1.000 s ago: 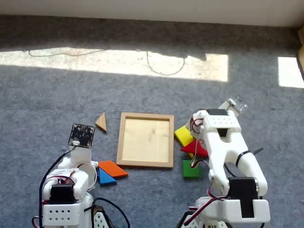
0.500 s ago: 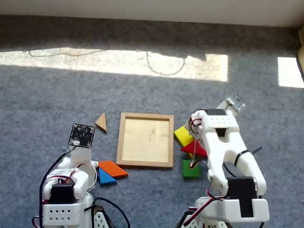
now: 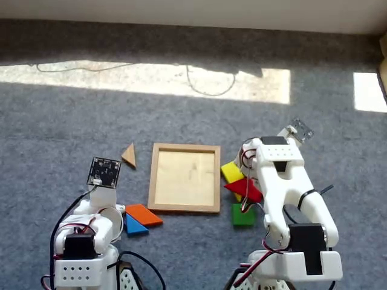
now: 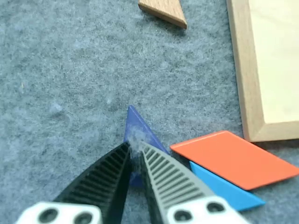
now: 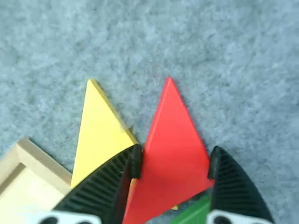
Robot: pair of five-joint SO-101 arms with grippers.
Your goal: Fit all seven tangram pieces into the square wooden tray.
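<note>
The square wooden tray lies flat on the grey surface between the 2 arms. Its inside shows bare wood from wall to wall, and all 7 pieces lie outside it. The right hand is clamped on the red triangle, 1 finger on each side edge. This piece overlaps the yellow triangle, which sits just beside the tray's wall; the green square is nearer the arm's base. The left hand has its fingers pressed together, tips over the dark blue triangle. Near it, the orange parallelogram lies partly over the light blue triangle by the tray's corner. The wooden triangle lies apart, near the tray's far corner.
</note>
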